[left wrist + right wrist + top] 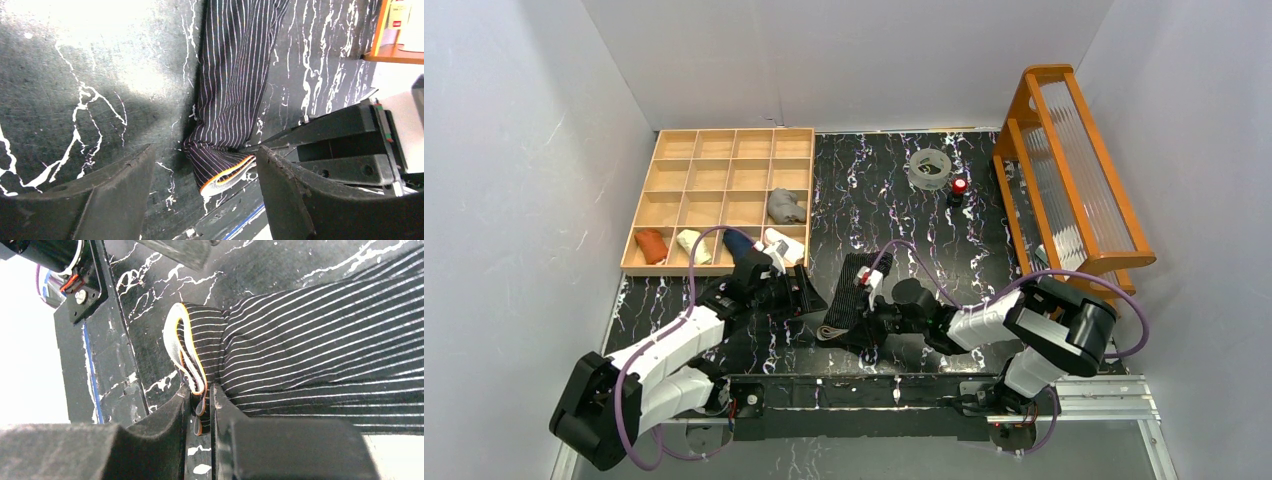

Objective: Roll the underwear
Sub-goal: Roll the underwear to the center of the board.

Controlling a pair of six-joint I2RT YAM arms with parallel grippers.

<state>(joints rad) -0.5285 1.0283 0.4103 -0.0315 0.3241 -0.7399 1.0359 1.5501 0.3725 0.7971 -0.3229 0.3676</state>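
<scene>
Black marbled tabletop (874, 200), viewed from above and from both wrists. At far left, a wooden compartment tray (734, 131). My left gripper (202, 152) stands released, fingers spread wide about the folded waistband end of the striped underwear (235, 75). The garment lies flat at table centre. My right gripper (200, 400) is clenched on that same waistband fold. At right, a wooden rack (1074, 170).

striped underwear (320, 340) | laid out long | near end seemingly part-rolled

open: mat (864, 190) centre | blocked: tray (734, 131) left, rack (1079, 170) right
</scene>
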